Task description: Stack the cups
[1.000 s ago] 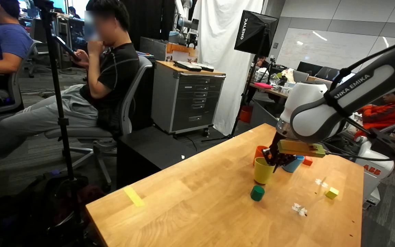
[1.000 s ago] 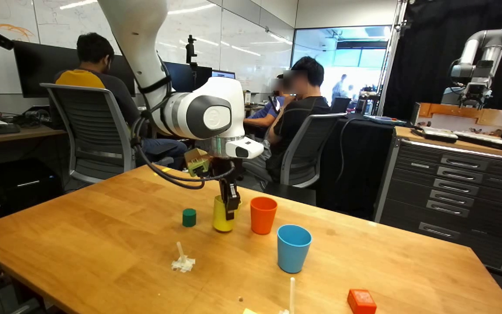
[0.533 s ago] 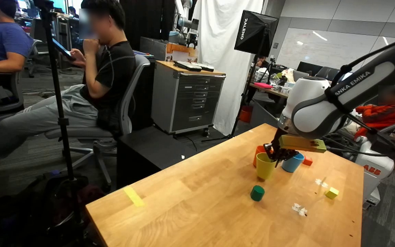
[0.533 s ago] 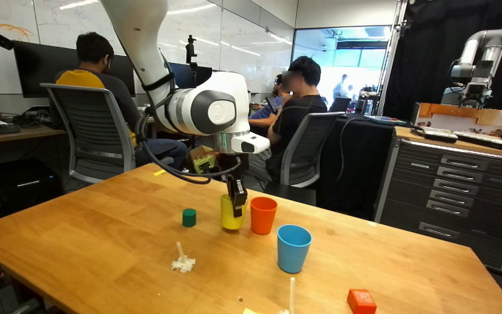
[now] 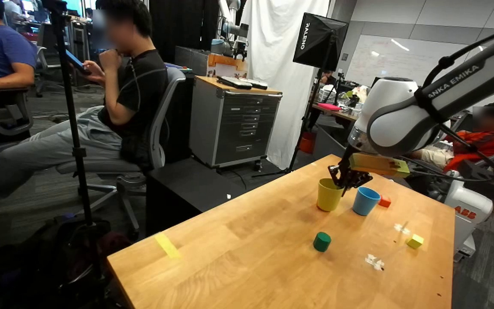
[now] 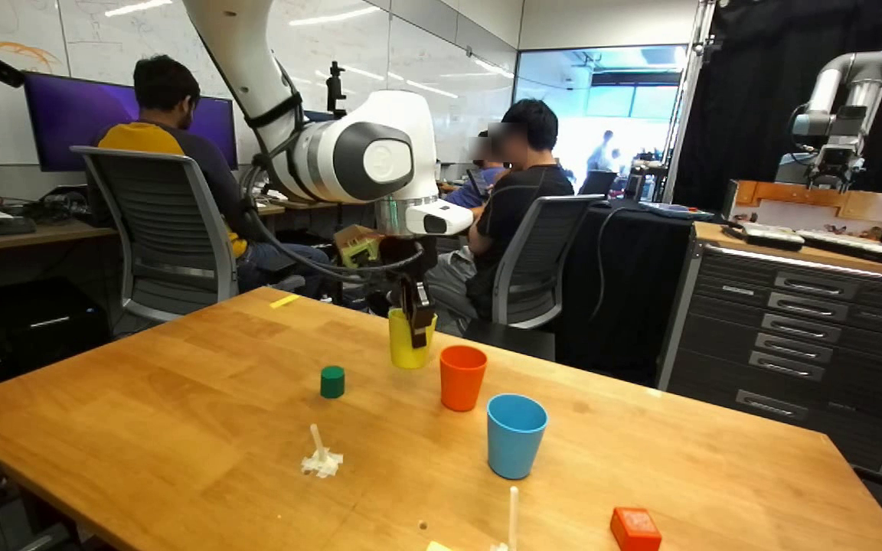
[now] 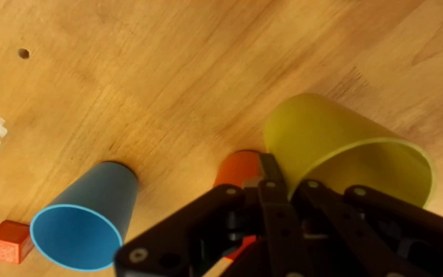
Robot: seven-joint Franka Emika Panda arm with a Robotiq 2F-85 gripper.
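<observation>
The yellow cup (image 6: 404, 348) hangs above the table, roughly upright, with my gripper (image 6: 413, 325) shut on its rim. In the wrist view one finger (image 7: 270, 169) lies along the outside of its wall; the other reaches inside and its tip is hidden. The orange-red cup (image 6: 462, 380) stands upright on the table, below the yellow one and to its right in that exterior view. In an exterior view the yellow cup (image 5: 328, 196) hides it, and in the wrist view my fingers cover much of it. The blue cup (image 6: 515, 444) stands upright, apart from both.
A green block (image 5: 322, 242) is on the table near the cups. A red block (image 6: 635, 528) sits beyond the blue cup, and a yellow block (image 5: 415, 241) lies farther along. Two thin sticks stand taped to the tabletop, one at the white tape (image 6: 321, 462).
The yellow cup has risen off the table with my gripper, shifting toward the orange-red cup. The orange-red and blue cups and the green block have stayed where they were.
</observation>
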